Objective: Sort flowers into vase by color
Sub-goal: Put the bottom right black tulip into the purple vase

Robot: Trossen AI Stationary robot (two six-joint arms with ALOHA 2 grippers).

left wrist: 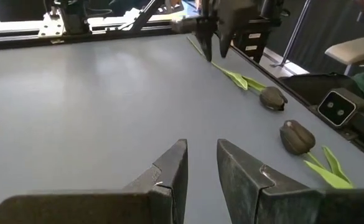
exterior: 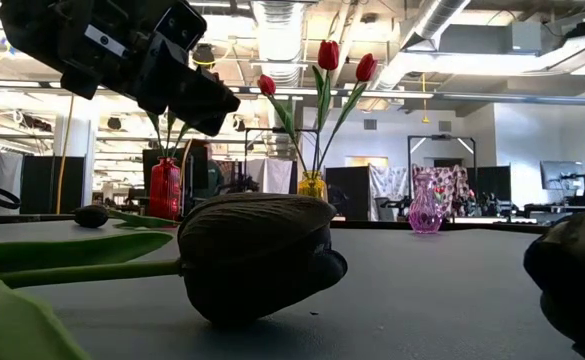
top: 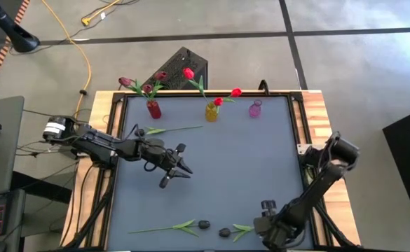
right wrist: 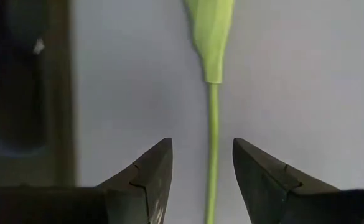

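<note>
Tulips with dark, near-black heads lie at the bottom of the high view on the grey table [top: 261, 161]: one dark-headed artificial tulip [top: 203, 225] with its green stem running left, and a second dark tulip [top: 225, 232] just right of it. The right gripper [right wrist: 201, 171] sits at the bottom right of centre, fingers parted around the second tulip's thin green stem [right wrist: 213, 130] without closing on it. The left gripper [top: 180, 168] hovers left of centre, fingers slightly apart and empty. Another dark-headed tulip [top: 140, 131] lies just above it. Along the top edge stand a red glass vase [top: 153, 109] holding maroon tulips [top: 125, 82], a yellow glass vase [top: 211, 111] holding bright red tulips [top: 188, 73], and a pink glass vase [top: 255, 108].
</note>
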